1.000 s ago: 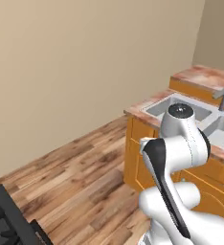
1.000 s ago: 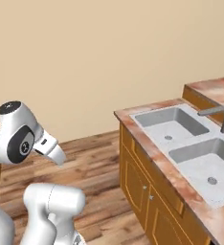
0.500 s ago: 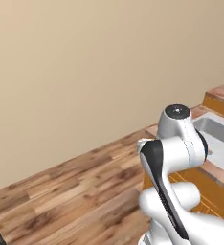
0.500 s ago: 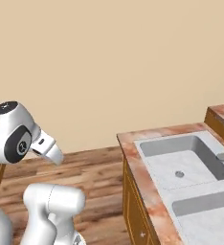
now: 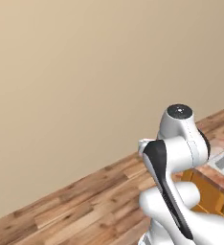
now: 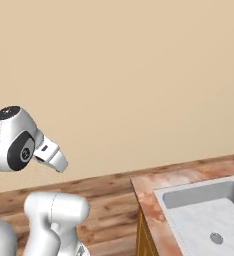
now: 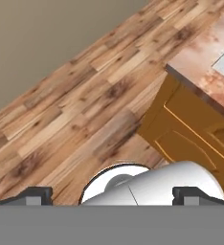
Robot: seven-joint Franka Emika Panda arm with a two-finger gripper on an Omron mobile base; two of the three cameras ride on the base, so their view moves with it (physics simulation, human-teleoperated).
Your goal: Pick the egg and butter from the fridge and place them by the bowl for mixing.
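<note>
We saw our gripper (image 7: 112, 194) spread and empty, the sink (image 6: 209, 220) at four o'clock; fetching egg and butter seemingly all remained

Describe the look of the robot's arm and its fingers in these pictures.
The arm is glossy white with rounded, bulbous segments. A dark grey disc caps the top joint and a black band runs down the side of one link. In the right base view a joint shows a dark round face with a small grey centre. The fingers are small, dark, blocky tips.
</note>
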